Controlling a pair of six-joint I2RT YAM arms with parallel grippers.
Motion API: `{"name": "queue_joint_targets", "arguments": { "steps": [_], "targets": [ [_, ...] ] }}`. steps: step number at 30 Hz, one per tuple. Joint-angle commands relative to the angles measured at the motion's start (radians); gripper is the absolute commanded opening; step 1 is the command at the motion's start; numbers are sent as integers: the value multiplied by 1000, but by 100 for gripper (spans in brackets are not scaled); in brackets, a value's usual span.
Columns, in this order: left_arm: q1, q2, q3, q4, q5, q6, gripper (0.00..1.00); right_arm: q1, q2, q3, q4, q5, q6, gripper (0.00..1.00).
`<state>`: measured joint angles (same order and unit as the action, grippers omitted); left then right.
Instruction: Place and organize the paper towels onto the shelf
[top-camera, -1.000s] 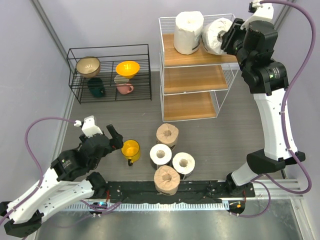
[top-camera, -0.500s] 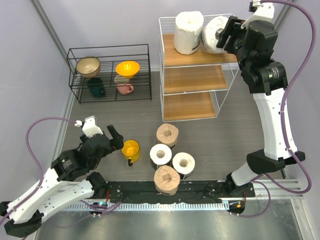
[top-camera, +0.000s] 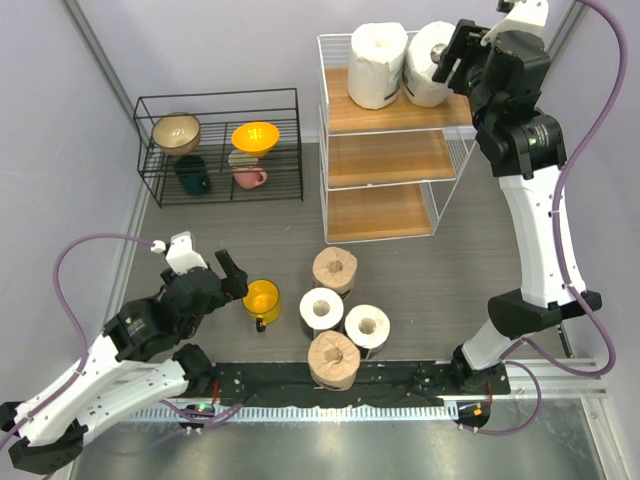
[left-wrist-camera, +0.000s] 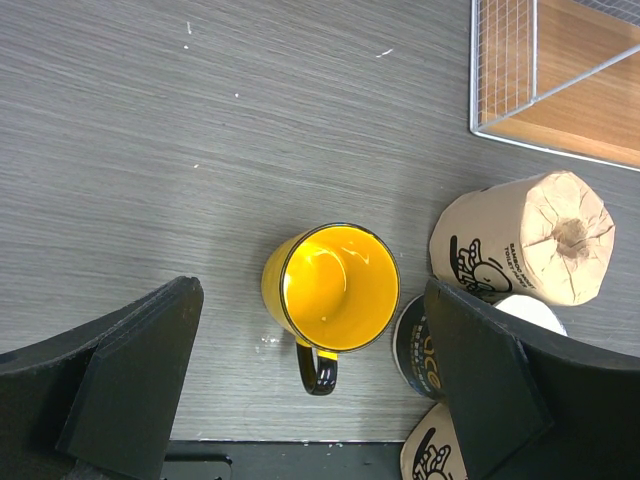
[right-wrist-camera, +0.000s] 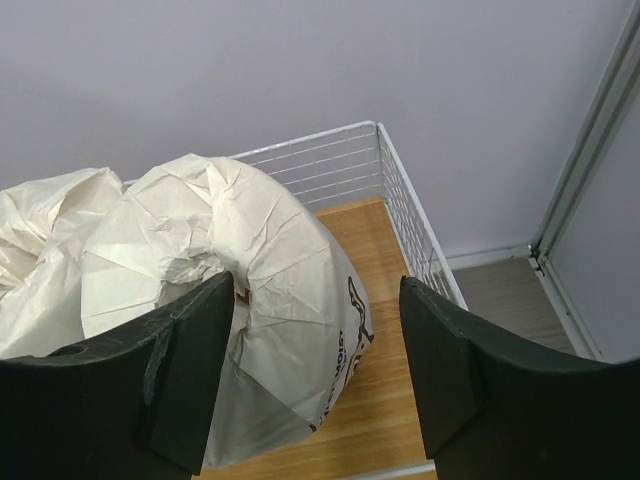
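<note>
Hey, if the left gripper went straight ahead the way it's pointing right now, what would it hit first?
Most likely the yellow mug: in the left wrist view it sits centred ahead of the open left gripper. Depth is hard to judge, so it might touch the table just short of the mug.

Bright, even light; soft shadows; sharp focus.

Two white paper towels (top-camera: 378, 65) sit atop the shelf (top-camera: 390, 158); four rolls (top-camera: 322, 308) cluster upright before it.
</note>
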<state>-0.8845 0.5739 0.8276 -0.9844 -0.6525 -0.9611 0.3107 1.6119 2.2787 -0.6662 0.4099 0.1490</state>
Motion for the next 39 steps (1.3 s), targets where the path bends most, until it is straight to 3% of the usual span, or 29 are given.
{"name": "queue_joint_targets", "arguments": {
  "steps": [1, 10, 23, 26, 31, 39],
  "targets": [
    [-5, 1, -2, 15, 2, 1, 100, -10, 42, 77, 25, 15, -32, 72],
    [-5, -17, -16, 7, 2, -2, 100, -18, 60, 105, 60, 13, -35, 73],
    [-5, -40, -16, 0, -1, -2, 100, -18, -39, 44, 152, -59, -28, 73],
    [-5, -45, -16, 3, -2, -1, 100, -19, -131, -36, 175, -97, 7, 74],
    [-5, -37, -16, 24, 4, 5, 100, -16, -384, -313, 223, -138, 69, 74],
    [-5, 1, -13, 52, -1, 24, 100, -16, -673, -662, 70, -259, 211, 74]
  ]
}}
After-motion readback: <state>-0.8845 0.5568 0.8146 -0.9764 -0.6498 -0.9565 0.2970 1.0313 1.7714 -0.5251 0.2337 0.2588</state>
